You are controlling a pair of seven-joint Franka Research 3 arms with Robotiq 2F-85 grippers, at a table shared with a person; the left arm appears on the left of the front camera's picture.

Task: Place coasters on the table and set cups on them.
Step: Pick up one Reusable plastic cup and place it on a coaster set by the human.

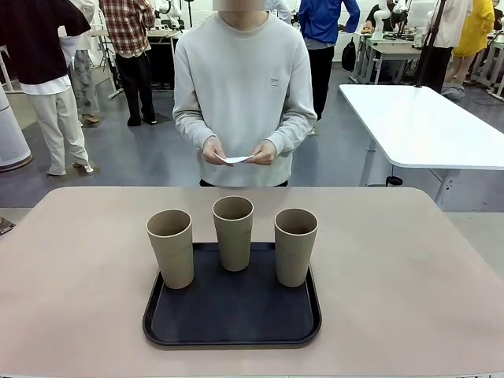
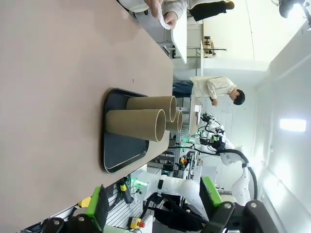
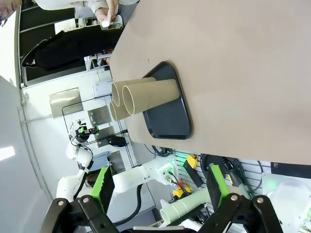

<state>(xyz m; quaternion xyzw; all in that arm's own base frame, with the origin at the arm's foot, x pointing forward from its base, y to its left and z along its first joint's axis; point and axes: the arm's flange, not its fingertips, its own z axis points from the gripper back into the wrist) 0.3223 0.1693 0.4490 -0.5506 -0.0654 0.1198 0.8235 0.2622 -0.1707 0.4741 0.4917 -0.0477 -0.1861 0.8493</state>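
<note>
The left claw (image 2: 154, 196) and right claw (image 3: 159, 183) both hang open and empty, and the tall, beige, matte cups (image 1: 233, 233) look light and slippery, so squeeze one around its middle.

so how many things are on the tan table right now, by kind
beige cups: 3
black tray: 1, under the cups
total: 4
</note>
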